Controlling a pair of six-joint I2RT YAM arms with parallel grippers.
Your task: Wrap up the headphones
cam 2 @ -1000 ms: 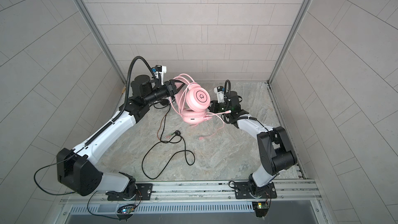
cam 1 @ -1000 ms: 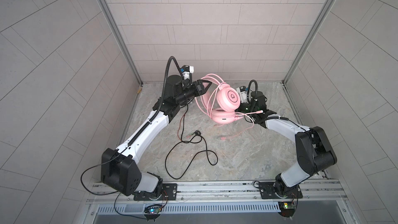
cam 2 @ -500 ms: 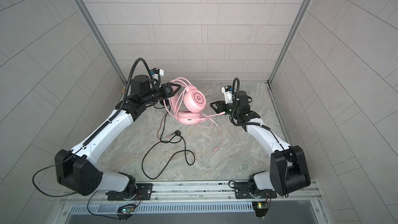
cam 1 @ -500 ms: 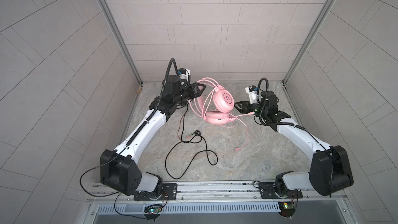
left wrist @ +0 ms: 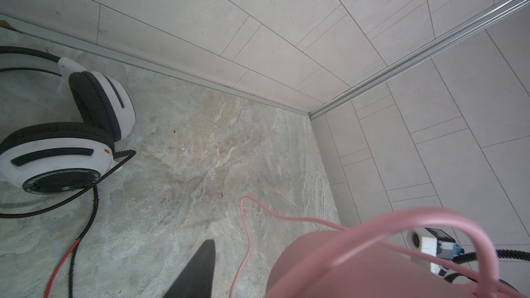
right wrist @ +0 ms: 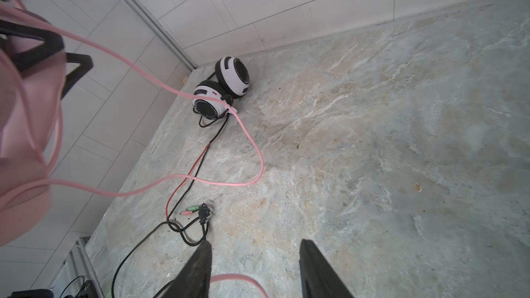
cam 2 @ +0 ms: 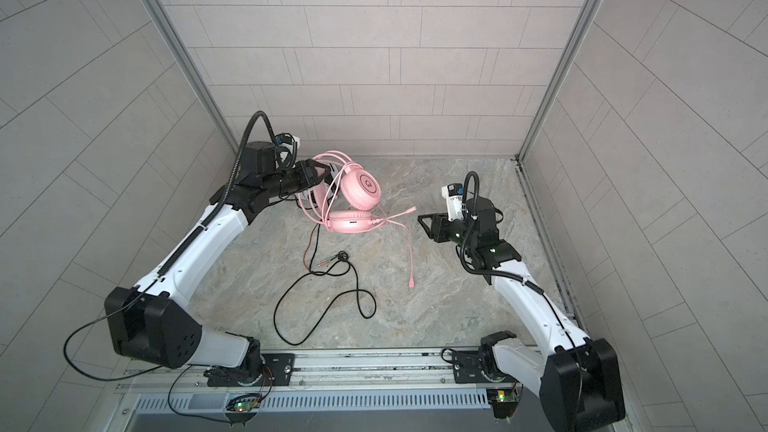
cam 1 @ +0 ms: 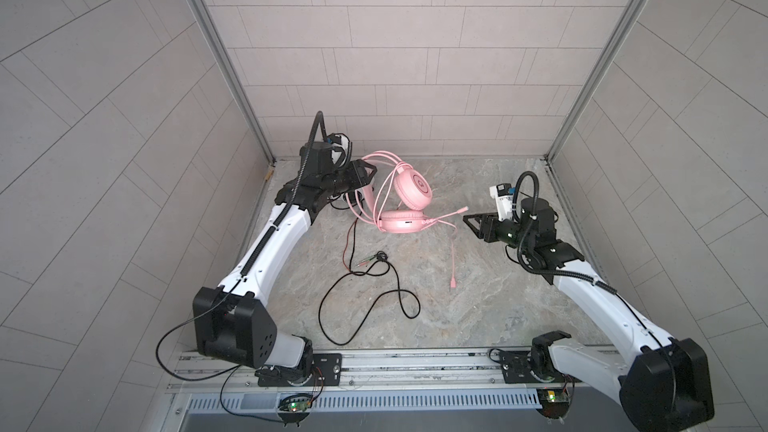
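the headphones are two sets. the pink headset [cam 1: 409, 197] hangs in the air over the back left part of the table [cam 1: 478, 305]. its headband [cam 1: 378, 155] sits between the fingers of the left gripper [cam 1: 370, 176], which is partly closed and grips this band. the white-and-black headset [left wrist: 66, 139] lies on the table in the back left corner, and its thin black cable [cam 1: 365, 297] runs loose toward the front.

the right gripper [right wrist: 255, 242] stands open and holds nothing. it is near the mic boom [cam 1: 451, 215] but apart from it. the pink cable [cam 1: 452, 255] drops from the lower ear cup, and its plug [cam 1: 453, 283] lies on the table. some loops seem to go around the band already, so i judge the wrapping is partly done.

the headset looks light, with a stiff, springy band and soft cups, so the band is a good place to hold. the cable is thin, soft and smooth and can slip from the fingers. i would take it near the free end and pull gently, because the joint at the cup may be fragile.
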